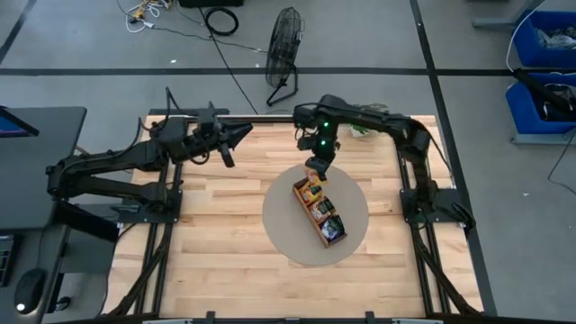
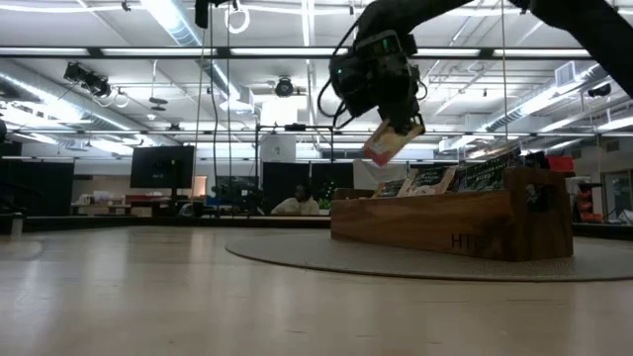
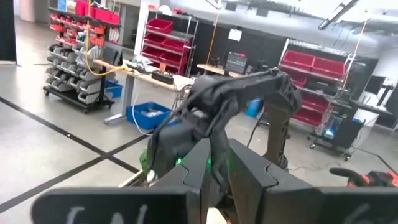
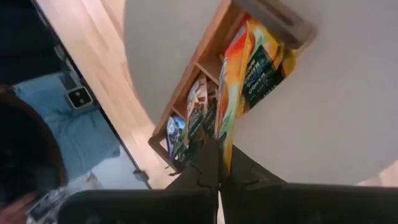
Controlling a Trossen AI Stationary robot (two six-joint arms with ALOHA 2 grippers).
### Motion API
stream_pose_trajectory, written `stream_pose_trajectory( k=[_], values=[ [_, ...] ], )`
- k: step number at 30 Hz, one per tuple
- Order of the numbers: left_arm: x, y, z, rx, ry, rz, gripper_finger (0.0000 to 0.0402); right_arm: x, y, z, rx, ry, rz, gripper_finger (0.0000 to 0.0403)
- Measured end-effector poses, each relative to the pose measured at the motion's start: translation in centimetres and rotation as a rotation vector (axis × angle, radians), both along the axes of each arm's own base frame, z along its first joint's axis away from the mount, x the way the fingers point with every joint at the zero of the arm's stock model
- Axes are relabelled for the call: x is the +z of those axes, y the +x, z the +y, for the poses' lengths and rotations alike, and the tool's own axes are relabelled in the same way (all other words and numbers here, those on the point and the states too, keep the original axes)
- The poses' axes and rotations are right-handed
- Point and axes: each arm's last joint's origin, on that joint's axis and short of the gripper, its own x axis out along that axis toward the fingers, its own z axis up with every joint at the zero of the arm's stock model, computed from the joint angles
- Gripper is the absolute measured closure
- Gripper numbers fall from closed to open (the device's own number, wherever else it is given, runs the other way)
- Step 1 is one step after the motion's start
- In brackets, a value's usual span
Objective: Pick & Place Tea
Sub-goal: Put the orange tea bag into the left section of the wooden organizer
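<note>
Both arms were dark, almost black, built from thick rounded links with bulky joint housings. The right arm (image 1: 396, 126) carried small green lights on its wrist block, seen from above and also in the low view. Thin black cables ran in loops along its upper links. The left arm (image 1: 117, 162) had the same matte black shell and ended in long tapered parts. The right gripper (image 4: 219, 163) had two flat black fingers with stepped inner edges. The left gripper (image 3: 214, 163) had the same angular black fingers above a wide black bar with faint pale markings.
</note>
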Motion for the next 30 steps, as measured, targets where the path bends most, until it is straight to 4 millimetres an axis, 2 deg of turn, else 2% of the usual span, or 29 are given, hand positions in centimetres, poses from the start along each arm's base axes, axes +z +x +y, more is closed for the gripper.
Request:
stream_pose_trajectory(
  k=[9, 21, 26, 30],
  values=[
    [-0.2, -0.1, 0.0, 0.0, 0.009, 0.029, 0.0346, -3.9, 2.0, 1.2, 0.02, 0.053, 0.118, 0.0403],
    [-0.2, -0.1, 0.0, 0.0, 0.018, 0.04, 0.0346, -6.4, 2.6, 0.7, -0.009, 0.096, 0.186, 0.0399],
    [-0.4, -0.1, 0.0, 0.0, 0.014, 0.056, 0.0346, -6.5, 2.7, 0.7, -0.011, 0.099, 0.181, 0.0372],
    [-0.5, -0.1, 0.0, 0.0, 0.013, 0.062, 0.0346, -6.5, 2.8, 0.6, -0.006, 0.095, 0.168, 0.0332]
  ],
)
